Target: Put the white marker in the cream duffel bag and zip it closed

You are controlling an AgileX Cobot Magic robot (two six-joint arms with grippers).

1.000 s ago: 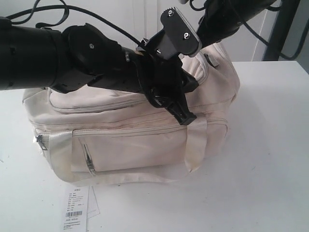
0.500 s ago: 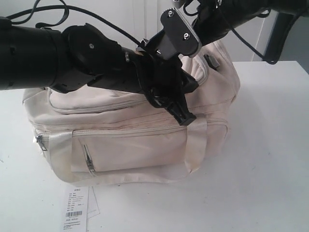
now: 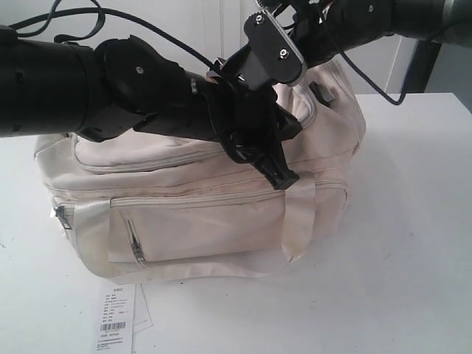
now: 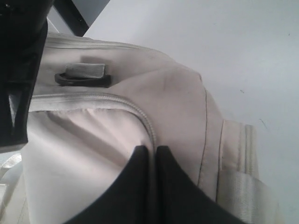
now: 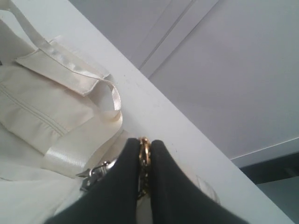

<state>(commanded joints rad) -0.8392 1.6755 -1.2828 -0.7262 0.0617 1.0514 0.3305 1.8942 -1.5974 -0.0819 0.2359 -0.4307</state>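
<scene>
The white marker is not in sight (likely inside). The left tool (image 4: 153,148), pressed together, pinches the zip (image 4: 117,100) of the cream duffel bag (image 3: 199,221), which looks shut ahead of its tips. The right tool (image 5: 144,140) pinches a gold ring (image 5: 144,151). Little seems left. The paper tag (image 3: 116,317), far from both tools, has a barcode; its words are too small.

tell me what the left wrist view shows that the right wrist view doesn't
Left wrist only: the zip track, a dark strap ring, and the left tool shut at the zip line. Right wrist only: the right tool shut on a gold ring. Both: the cream duffel bag on the white table.
</scene>
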